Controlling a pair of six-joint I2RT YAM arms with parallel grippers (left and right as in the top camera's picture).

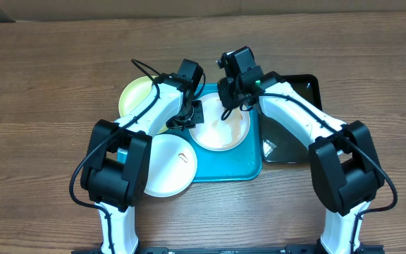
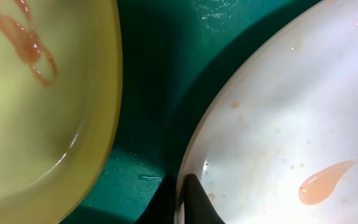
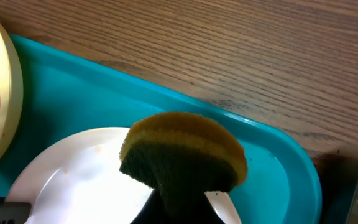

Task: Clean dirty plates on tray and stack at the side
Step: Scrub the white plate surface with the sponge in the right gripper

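A white plate (image 1: 220,131) with reddish smears lies on the turquoise tray (image 1: 249,166). My left gripper (image 1: 189,116) is shut on its left rim; the left wrist view shows the fingers (image 2: 182,202) pinching the plate's edge (image 2: 278,124). My right gripper (image 1: 232,99) is shut on a yellow and dark green sponge (image 3: 182,152), held over the far edge of that plate (image 3: 73,174). A yellow-green plate (image 1: 134,95) with a red smear sits at the tray's far left, also in the left wrist view (image 2: 36,99). A second white plate (image 1: 166,164) lies on the near left part of the tray.
A glossy black tray (image 1: 298,123) lies right of the turquoise tray, under the right arm. Wooden table (image 1: 41,85) surrounds everything. Both arms cross over the tray's far half.
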